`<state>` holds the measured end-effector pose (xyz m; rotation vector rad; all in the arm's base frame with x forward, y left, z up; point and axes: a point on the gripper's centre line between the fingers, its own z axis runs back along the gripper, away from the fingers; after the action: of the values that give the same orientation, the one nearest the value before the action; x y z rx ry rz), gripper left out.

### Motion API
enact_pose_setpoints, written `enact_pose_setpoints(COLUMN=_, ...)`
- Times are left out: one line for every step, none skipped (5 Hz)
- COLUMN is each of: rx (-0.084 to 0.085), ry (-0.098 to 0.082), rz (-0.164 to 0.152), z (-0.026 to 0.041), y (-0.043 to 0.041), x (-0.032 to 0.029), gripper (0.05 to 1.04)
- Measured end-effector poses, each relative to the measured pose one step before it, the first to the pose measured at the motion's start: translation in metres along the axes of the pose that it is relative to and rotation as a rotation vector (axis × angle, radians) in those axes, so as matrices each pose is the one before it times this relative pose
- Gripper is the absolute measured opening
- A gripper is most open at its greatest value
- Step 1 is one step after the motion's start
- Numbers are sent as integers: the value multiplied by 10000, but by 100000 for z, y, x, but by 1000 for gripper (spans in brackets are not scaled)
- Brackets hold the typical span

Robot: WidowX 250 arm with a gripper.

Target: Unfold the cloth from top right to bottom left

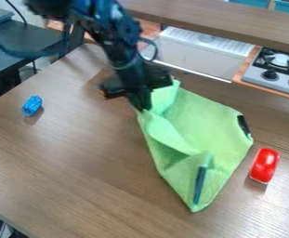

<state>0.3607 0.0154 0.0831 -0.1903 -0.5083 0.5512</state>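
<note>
The black gripper [142, 103] hangs over the middle of the table, shut on the upper left part of the green cloth [214, 123]. From there the cloth stretches down and to the right, with creases and a folded-over part along its left side and lower end. A dark strip shows on the cloth near its bottom tip, and another dark patch sits at its right corner. Part of the cloth's top edge is hidden behind the gripper.
On the wooden table [78, 162], a red object [265, 165] lies just right of the cloth. A small blue object [31, 106] is at the far left. Behind are a toy sink [199, 51] and a stove [277, 69], with a wooden shelf above them.
</note>
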Motion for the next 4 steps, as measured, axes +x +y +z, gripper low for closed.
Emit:
enact_pose_setpoints(rx=-180, ry=-231, rz=316, z=1704, y=2226, x=935, gripper=49)
enact_pose_setpoints(rx=55, ry=141, rz=160, z=555, y=2122, x=381, gripper=49)
enact_pose_setpoints(rx=136, ry=249, rz=-161, z=99, y=1398, x=-172, gripper=49)
enact_pose_setpoints(rx=151, ry=153, rz=-189, z=-82, y=655, x=-378, gripper=49)
